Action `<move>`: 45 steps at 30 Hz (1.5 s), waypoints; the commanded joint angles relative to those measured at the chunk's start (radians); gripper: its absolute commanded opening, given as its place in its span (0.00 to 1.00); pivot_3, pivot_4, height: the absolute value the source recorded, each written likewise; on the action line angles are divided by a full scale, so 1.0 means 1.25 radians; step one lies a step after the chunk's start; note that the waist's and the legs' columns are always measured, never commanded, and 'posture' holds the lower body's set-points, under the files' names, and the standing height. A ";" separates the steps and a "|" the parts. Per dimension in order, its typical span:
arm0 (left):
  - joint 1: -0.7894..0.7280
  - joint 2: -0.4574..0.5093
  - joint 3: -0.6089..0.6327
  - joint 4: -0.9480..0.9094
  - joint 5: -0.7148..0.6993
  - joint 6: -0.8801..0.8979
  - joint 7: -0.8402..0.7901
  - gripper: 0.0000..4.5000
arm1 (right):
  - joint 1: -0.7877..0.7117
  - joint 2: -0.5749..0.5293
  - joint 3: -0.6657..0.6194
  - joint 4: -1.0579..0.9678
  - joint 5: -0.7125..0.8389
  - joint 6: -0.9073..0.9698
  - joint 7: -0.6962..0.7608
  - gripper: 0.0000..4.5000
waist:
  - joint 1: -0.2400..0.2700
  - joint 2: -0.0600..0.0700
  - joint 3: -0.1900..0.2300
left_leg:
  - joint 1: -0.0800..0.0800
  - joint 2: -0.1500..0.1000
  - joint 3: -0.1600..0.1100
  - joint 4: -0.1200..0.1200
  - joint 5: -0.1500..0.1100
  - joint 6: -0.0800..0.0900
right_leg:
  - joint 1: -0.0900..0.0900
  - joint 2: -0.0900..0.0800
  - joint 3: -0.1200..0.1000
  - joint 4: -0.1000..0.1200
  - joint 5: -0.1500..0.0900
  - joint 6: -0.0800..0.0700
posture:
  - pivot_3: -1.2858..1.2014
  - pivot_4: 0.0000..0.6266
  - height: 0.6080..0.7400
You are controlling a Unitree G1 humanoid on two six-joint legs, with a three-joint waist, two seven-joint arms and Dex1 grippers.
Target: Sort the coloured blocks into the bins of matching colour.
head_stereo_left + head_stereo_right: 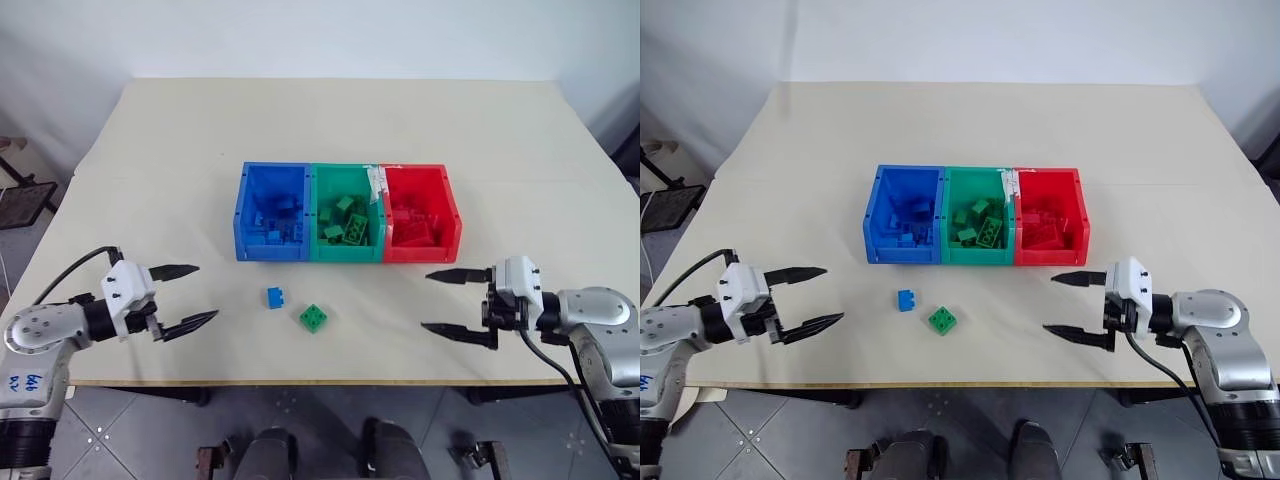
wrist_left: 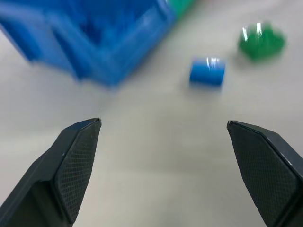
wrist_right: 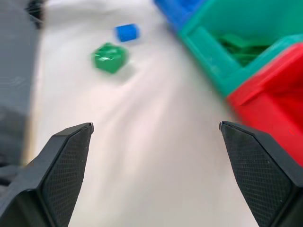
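Bins: three joined plastic boxes, blue (image 1: pixel 271 226), green (image 1: pixel 346 226), red (image 1: pixel 421 226), mid-table, each holding bricks.
Loose bricks: small blue studded brick (image 1: pixel 275 297), green one (image 1: pixel 313 318) just beside (near side of the bins).
Left gripper (image 1: pixel 190 296): released, empty.
Right gripper (image 1: pixel 442 301): released, empty.

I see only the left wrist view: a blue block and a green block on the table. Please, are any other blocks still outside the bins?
Observer: No. Only the blue block and green block lie on the table.
Operator: Is the right gripper busy?
Observer: No. The right gripper is open and empty.
Operator: Where is the red bin?
Observer: The red bin is on the right end, joined to the green bin.
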 commanded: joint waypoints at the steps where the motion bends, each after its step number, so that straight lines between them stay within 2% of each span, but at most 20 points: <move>1: -0.015 0.015 -0.021 -0.011 -0.004 -0.010 -0.052 1.00 | 0.012 -0.013 -0.028 -0.034 0.015 -0.024 0.001 0.99 | 0.001 0.000 0.000 | 0.000 0.000 0.000 0.000 0.000 0.000 | 0.000 0.000 0.000 0.000 0.000 0.000 | 0.52 0.24 1.00; 3: -0.032 0.007 -0.064 -0.075 -0.010 0.027 -0.064 1.00 | 0.039 -0.017 -0.043 -0.048 0.022 -0.027 0.000 0.99 | 0.003 0.000 0.000 | 0.000 0.000 -0.001 0.000 0.000 0.000 | 0.000 0.000 -0.001 0.001 0.000 0.000 | 0.52 0.24 1.00; 6: -0.107 -0.013 -0.186 -0.194 0.021 0.130 -0.054 1.00 | 0.082 -0.027 -0.068 -0.078 0.031 -0.021 -0.007 0.99 | 0.021 0.000 0.000 | -0.001 0.000 -0.001 0.001 -0.001 0.000 | 0.000 0.000 -0.003 0.001 0.000 0.000 | 0.52 0.24 1.00; 8: -0.161 -0.045 -0.240 -0.242 0.042 0.226 0.003 1.00 | 0.103 -0.031 -0.076 -0.095 0.030 -0.016 -0.014 0.99 | 0.022 0.000 0.000 | -0.002 0.000 -0.001 0.004 -0.002 0.000 | 0.000 0.000 -0.003 0.001 0.000 0.000 | 0.52 0.24 1.00; 11: -0.216 -0.086 -0.307 -0.314 0.033 0.324 0.028 1.00 | 0.131 -0.031 -0.085 -0.125 0.032 -0.007 -0.032 0.99 | 0.021 0.000 0.000 | -0.002 0.001 -0.001 0.005 -0.002 0.000 | 0.000 0.000 -0.003 0.002 0.000 0.000 | 0.52 0.24 1.00; 13: -0.255 -0.109 -0.361 -0.333 0.066 0.363 0.044 1.00 | 0.152 -0.028 -0.091 -0.150 0.036 0.003 -0.048 0.99 | 0.019 0.000 0.000 | -0.002 0.001 0.000 0.005 -0.002 0.000 | 0.000 0.000 -0.002 0.002 0.000 0.000 | 0.52 0.24 1.00; 15: -0.278 -0.120 -0.399 -0.340 0.090 0.378 0.045 1.00 | 0.166 -0.025 -0.094 -0.170 0.041 0.013 -0.063 0.99 | 0.019 0.000 0.000 | -0.002 0.001 0.000 0.005 -0.002 0.000 | 0.000 0.000 -0.002 0.002 0.000 0.000 | 0.52 0.24 1.00; 18: -0.334 -0.124 -0.502 -0.255 0.205 0.320 0.023 1.00 | 0.205 -0.020 -0.095 -0.216 0.047 0.027 -0.087 0.99 | 0.021 0.000 0.000 | -0.002 0.001 0.000 0.005 -0.002 0.000 | 0.000 0.000 -0.002 0.002 0.000 0.000 | 0.52 0.24 1.00; 23: -0.403 -0.173 -0.526 -0.138 0.243 0.291 0.018 1.00 | 0.244 -0.019 -0.109 -0.245 0.048 0.036 -0.121 0.99 | 0.029 0.000 0.000 | -0.003 0.000 0.000 0.008 -0.002 0.001 | 0.001 0.000 -0.002 0.001 0.000 0.000 | 0.52 0.24 1.00; 26: -0.410 -0.201 -0.528 -0.118 0.238 0.277 0.004 0.88 | 0.264 -0.021 -0.115 -0.248 0.047 0.033 -0.128 1.00 | 0.029 0.000 0.000 | -0.003 0.000 0.000 0.007 -0.002 0.001 | 0.001 0.000 -0.002 0.001 0.000 0.000 | 0.52 0.24 1.00; 29: -0.403 -0.213 -0.525 -0.124 0.236 0.283 -0.008 0.70 | 0.272 -0.019 -0.116 -0.253 0.046 0.032 -0.140 1.00 | 0.030 0.000 0.000 | -0.003 0.000 0.000 0.008 -0.002 0.001 | 0.001 0.000 -0.002 0.001 0.000 0.000 | 0.52 0.24 1.00; 35: -0.397 -0.196 -0.512 -0.125 0.253 0.289 -0.012 0.26 | 0.278 -0.019 -0.114 -0.257 0.045 0.031 -0.155 1.00 | 0.029 0.000 0.000 | -0.003 0.000 0.000 0.008 -0.002 0.001 | 0.001 0.000 -0.002 0.001 0.000 0.000 | 0.52 0.24 1.00; 36: -0.397 -0.192 -0.506 -0.127 0.250 0.290 -0.015 0.21 | 0.278 -0.019 -0.114 -0.257 0.045 0.030 -0.156 1.00 | 0.029 0.000 0.000 | -0.003 0.000 0.000 0.008 -0.002 0.001 | 0.001 0.000 -0.002 0.001 0.000 0.000 | 0.52 0.24 1.00; 42: -0.396 -0.196 -0.482 -0.118 0.240 0.263 -0.009 0.21 | 0.276 -0.019 -0.116 -0.252 0.040 0.026 -0.169 1.00 | 0.030 0.000 0.000 | -0.003 0.000 0.000 0.008 -0.002 0.001 | 0.001 0.000 -0.002 0.001 0.000 0.000 | 0.52 0.24 1.00; 45: -0.408 -0.264 -0.415 -0.134 0.170 0.307 0.048 0.21 | 0.277 -0.009 -0.144 -0.280 0.073 0.056 -0.208 1.00 | 0.033 0.000 0.000 | -0.003 0.000 0.000 0.008 -0.002 0.001 | 0.001 0.000 -0.002 0.001 0.000 0.000 | 0.52 0.24 1.00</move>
